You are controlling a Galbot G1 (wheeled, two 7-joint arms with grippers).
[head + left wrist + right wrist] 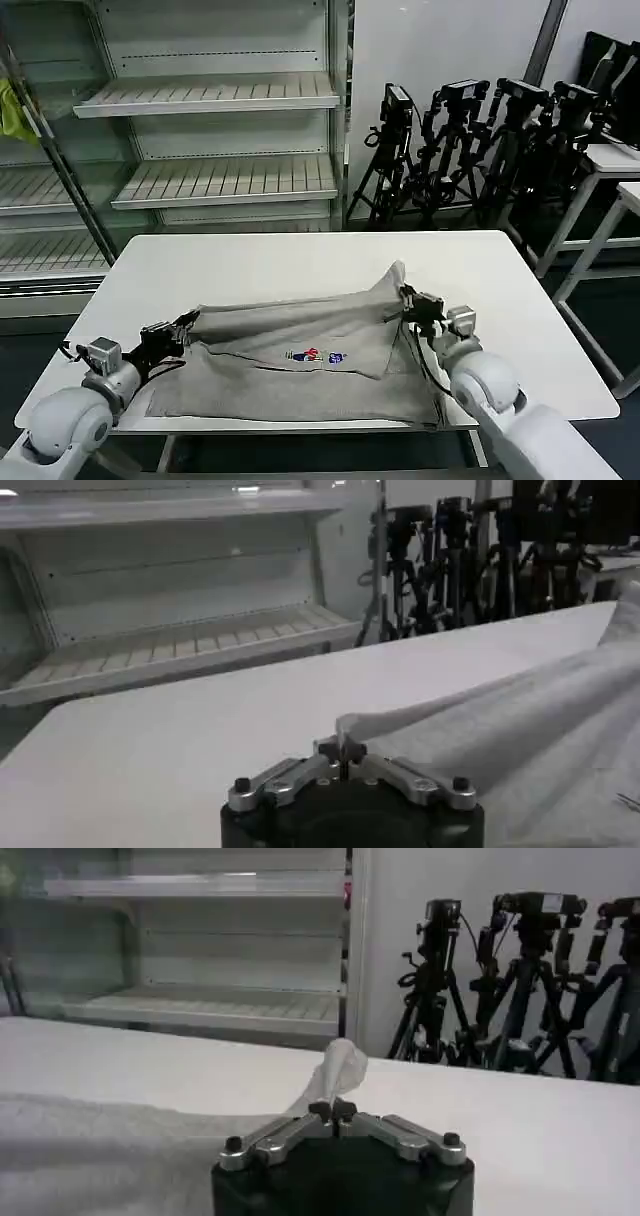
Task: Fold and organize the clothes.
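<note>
A light grey shirt (300, 365) with a small multicoloured chest print (315, 355) lies across the near half of the white table (300, 265), its upper layer folded over toward me. My left gripper (188, 322) is shut on the shirt's left corner (350, 725), low over the table. My right gripper (405, 296) is shut on the right corner, which stands up as a small peak (338, 1066) above the fingers. The fabric (520, 730) stretches between both grippers.
A glass-fronted shelf unit (215, 130) stands behind the table. Several camera tripods (470, 140) crowd the back right, beside another white table (615, 170). Bare tabletop lies beyond the shirt.
</note>
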